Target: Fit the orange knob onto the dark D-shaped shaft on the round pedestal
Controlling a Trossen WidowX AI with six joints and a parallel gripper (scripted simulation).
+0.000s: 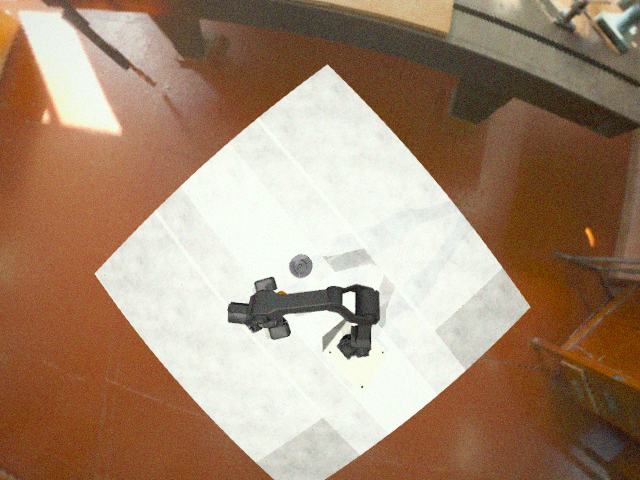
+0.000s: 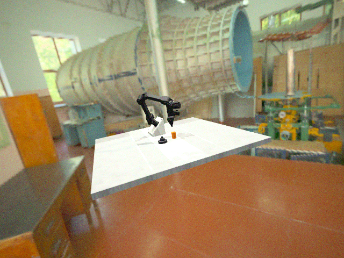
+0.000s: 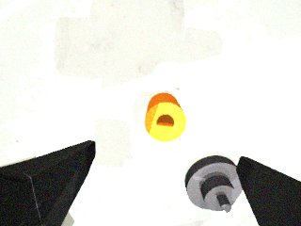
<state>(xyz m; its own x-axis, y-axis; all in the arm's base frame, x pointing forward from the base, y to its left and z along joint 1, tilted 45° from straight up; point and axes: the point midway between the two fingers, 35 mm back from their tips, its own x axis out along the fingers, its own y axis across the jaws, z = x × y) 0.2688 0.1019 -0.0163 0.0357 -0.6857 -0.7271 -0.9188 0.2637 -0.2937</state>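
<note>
The orange knob (image 1: 281,293) (image 2: 173,135) (image 3: 166,135) stands upright on the table, apart from the pedestal. Its D-shaped hole faces up in the wrist view, with the flat side toward the bottom of that view. The round dark pedestal (image 1: 300,265) (image 2: 162,142) (image 3: 196,189) stands beside it, with its shaft (image 3: 223,201) bare. My gripper (image 2: 171,126) (image 3: 167,156) is open and empty, pointing down above the table near the knob. In the wrist view the knob lies between and beyond the fingertips, and the right finger overlaps the pedestal's edge. In the top view the arm partly hides the knob.
The pale table (image 1: 330,155) (image 2: 124,166) carries the arm's white base (image 2: 158,129) behind the pedestal. In the top view, the arm (image 1: 310,300) stretches left from the base. The table's edges lie well away from the knob and pedestal.
</note>
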